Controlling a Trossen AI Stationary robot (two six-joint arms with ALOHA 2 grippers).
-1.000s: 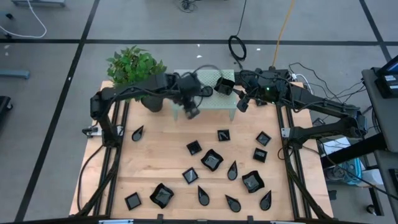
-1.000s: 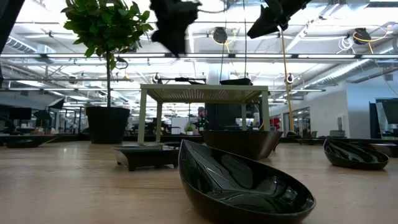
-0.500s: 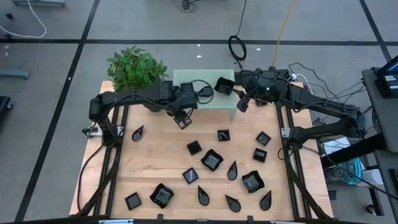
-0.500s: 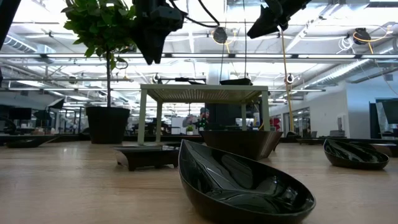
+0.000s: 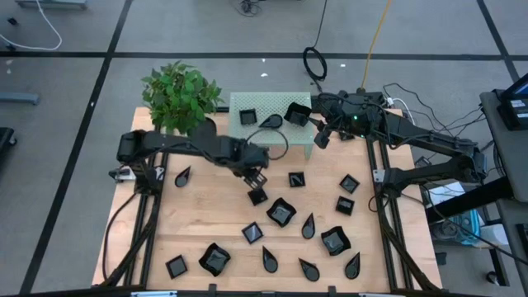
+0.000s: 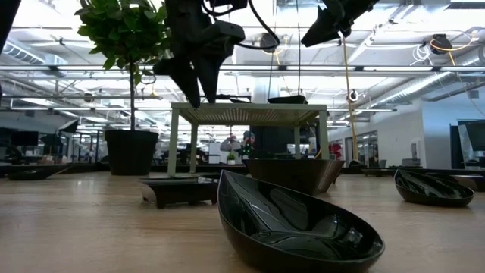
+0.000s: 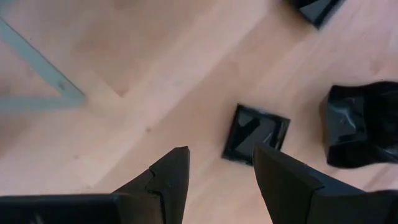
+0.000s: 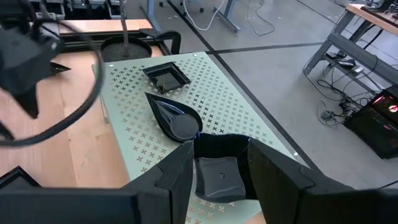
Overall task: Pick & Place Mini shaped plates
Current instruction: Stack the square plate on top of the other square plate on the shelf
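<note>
Several glossy black mini shaped plates lie scattered on the wooden table [image 5: 198, 210]. My left gripper [image 5: 257, 180] hangs open, fingers pointing down, just above and to the far side of a flat square plate [image 5: 257, 197]. In the left wrist view that plate [image 7: 255, 132] lies flat on the wood just past the fingertips. My right gripper [image 5: 321, 138] waits open at the right end of the pale green stand [image 5: 272, 132]. On the stand rest a flat square [image 8: 165, 77], a teardrop [image 8: 175, 118] and a wavy-edged square [image 8: 217, 174].
A potted plant [image 5: 180, 92] stands at the far left beside the stand. A wavy-edged plate [image 5: 281, 212] lies just to the near right of the flat square; another flat square [image 5: 296, 178] lies to its right. More plates fill the near half of the table.
My left gripper has come off the stand's left end, moving toward the near edge and down while rolling about its own axis. It now hangs over the flat square plate and has stayed open. The plates have not moved.
</note>
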